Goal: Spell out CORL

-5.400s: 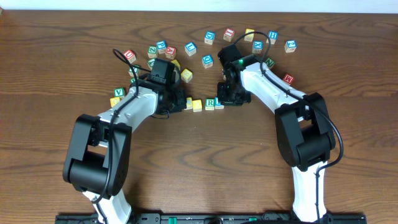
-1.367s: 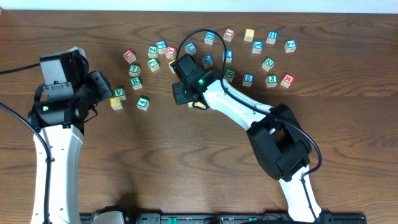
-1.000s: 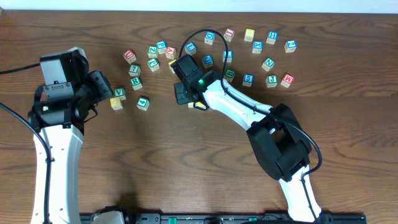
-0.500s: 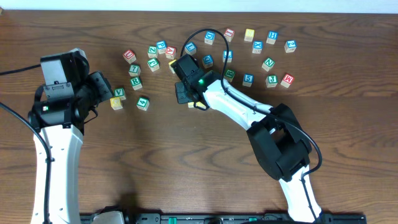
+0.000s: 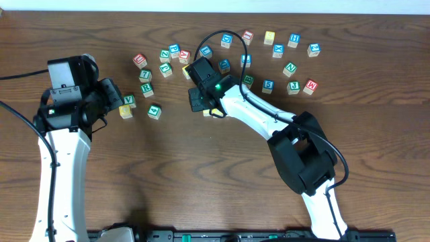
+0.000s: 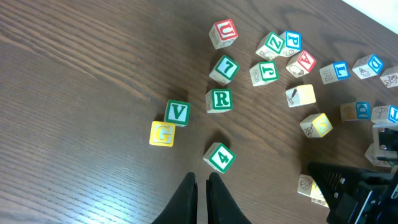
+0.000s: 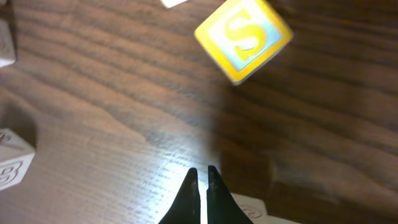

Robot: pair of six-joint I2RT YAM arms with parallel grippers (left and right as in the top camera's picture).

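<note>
The white cube with a green R (image 5: 146, 88) sits left of centre and shows in the left wrist view (image 6: 219, 99). A white cube with a blue letter like L (image 6: 337, 70) lies in the far cluster. Two yellowish cubes (image 5: 212, 113) lie by my right gripper (image 5: 195, 102), partly hidden under the arm; their letters are unreadable (image 6: 309, 185). The right gripper (image 7: 200, 173) is shut and empty, low over the wood, with a white cube (image 7: 249, 210) beside its tips. My left gripper (image 5: 113, 94) is shut and empty, held high near the 4 cube (image 6: 200, 177).
A yellow S cube (image 7: 244, 38) lies ahead of the right gripper. Cubes V (image 6: 178, 112), G (image 6: 162, 134), 4 (image 6: 220, 157), 7 (image 6: 224, 68) and red U (image 6: 224, 32) sit at left. Several more cubes (image 5: 269, 85) are scattered along the back.
5.4 s ago both grippers were at the centre beside a row of cubes. Since then the left arm has moved far left. In the last second the left arm shifted slightly; the right barely moved.
</note>
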